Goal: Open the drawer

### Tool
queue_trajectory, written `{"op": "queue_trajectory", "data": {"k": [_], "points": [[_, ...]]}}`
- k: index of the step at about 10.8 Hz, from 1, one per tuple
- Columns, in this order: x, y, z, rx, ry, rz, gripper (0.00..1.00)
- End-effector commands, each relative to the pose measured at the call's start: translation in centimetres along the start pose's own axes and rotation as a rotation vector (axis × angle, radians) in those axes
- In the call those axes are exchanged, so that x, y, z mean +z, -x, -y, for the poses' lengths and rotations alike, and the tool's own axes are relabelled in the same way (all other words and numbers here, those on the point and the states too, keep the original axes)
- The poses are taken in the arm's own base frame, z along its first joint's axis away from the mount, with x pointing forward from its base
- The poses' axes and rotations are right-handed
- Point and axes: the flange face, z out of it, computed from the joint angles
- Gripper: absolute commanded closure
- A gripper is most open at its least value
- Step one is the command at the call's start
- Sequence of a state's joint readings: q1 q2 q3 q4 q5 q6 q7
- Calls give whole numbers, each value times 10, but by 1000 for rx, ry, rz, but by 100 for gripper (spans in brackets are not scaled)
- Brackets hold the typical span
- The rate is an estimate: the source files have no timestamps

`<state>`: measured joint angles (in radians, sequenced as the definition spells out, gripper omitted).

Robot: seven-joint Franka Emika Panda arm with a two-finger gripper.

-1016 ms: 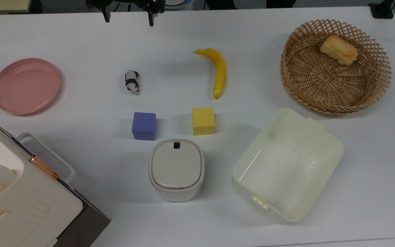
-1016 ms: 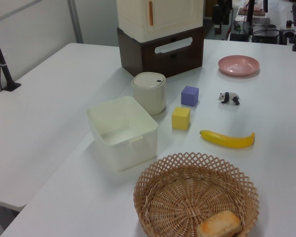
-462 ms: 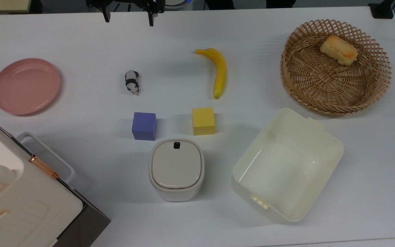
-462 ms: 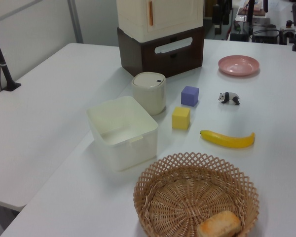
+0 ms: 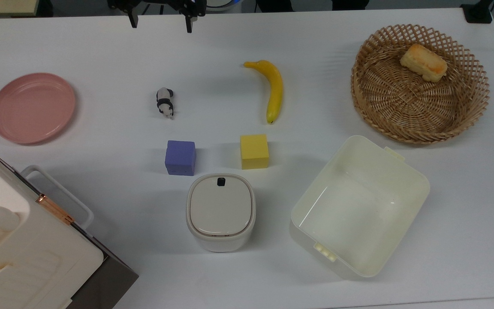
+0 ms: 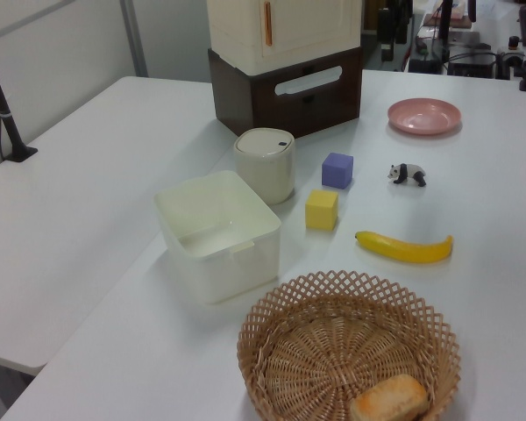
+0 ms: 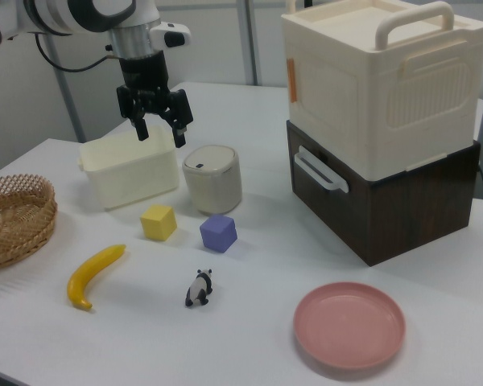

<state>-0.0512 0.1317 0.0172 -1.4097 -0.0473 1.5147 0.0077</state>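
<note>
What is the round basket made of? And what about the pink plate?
The basket looks like woven wicker or rattan: tan strands cross in an open lattice at the rim, with a tight weave at the bottom. The plate looks like smooth matte plastic, evenly pink with a soft sheen, though it could be ceramic.

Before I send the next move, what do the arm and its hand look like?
The arm is white with black bands at its joints, and a dark cable runs beside it. A grey cylindrical wrist leads down to a black hand with two short black fingers; in the top view the hand shows black as well.
</note>
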Motion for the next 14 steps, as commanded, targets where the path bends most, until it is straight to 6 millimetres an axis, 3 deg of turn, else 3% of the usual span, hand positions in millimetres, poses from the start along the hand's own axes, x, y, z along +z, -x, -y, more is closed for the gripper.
{"op": "queue_trajectory", "data": {"k": [1,14], "points": [[0,0,0,-14,-18,-19,0],[-5,3,11,-24,-14,-20,0]]}}
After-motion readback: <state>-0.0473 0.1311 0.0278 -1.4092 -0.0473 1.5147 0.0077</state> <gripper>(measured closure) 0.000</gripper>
